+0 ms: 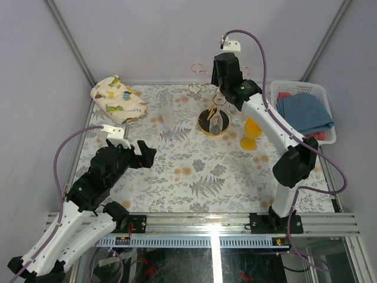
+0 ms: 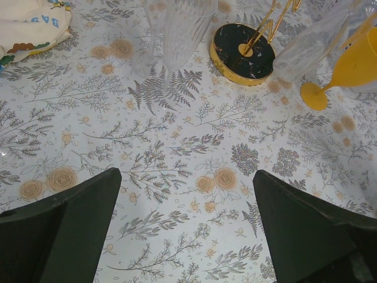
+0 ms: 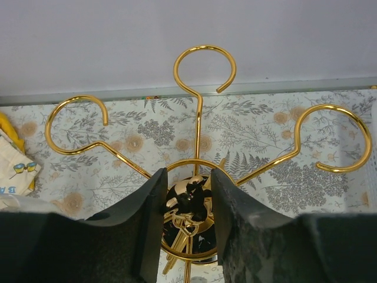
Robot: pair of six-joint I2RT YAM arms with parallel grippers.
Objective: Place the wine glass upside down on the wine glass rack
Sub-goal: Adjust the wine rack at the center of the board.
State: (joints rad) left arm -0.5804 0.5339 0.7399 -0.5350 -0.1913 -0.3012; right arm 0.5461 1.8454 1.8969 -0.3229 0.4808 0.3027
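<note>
Hovering over the wine glass rack [image 3: 198, 118], the right gripper [image 3: 187, 180] shows a narrow gap, and I cannot tell whether it grips anything; the wine glass [image 1: 218, 125] hangs bowl-down beside the pole; the left gripper [image 2: 185, 194] gapes wide above the surface [image 2: 177, 147]

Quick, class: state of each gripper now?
Left gripper: open, empty.
Right gripper: narrow gap above rack; cannot tell if holding.

The top view looks steeply down from behind the near edge over the whole counter [image 1: 194, 177]. The left wrist view, low, faces across it toward the rack [image 2: 235, 50] farther off; the right wrist view sits close above that rack, which all three share
</note>
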